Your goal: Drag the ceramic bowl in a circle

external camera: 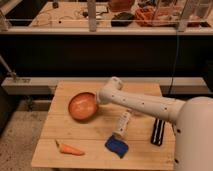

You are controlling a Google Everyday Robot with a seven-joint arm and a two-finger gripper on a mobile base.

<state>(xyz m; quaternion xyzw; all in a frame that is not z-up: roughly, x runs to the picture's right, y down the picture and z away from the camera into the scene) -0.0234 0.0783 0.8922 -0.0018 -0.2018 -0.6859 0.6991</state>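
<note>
In the camera view, a light wooden slatted table (145, 90) fills the lower middle of the frame. The round, shallow orange-terracotta ceramic bowl (82, 106) is upright at the table's left-centre part, nearer the far edge than the near one, with its glossy inside facing up.

The robot's white arm (145, 104) enters from the lower right of the frame and reaches leftward and slightly upward across the table. Its rounded wrist rises just right of the bowl. The gripper (98, 98) is at the bowl's right rim, at or touching the edge. The wrist covers it, so I cannot tell whether it is open or closed, or whether it has hold of the rim.

Below the arm, near the table's middle, a small white bottle (123, 123) lies on its side, pointing toward the near edge. A blue sponge-like block (116, 146) lies just below it, near the front edge. An orange carrot (70, 149) lies at the lower left of the table, well apart from the bowl. A long black object (158, 131) lies at the right of the table, beside the robot's white body.

Beyond the table, a dark counter with a white rail (100, 30) runs across the top of the frame. Speckled floor (20, 135) shows at the lower left.
</note>
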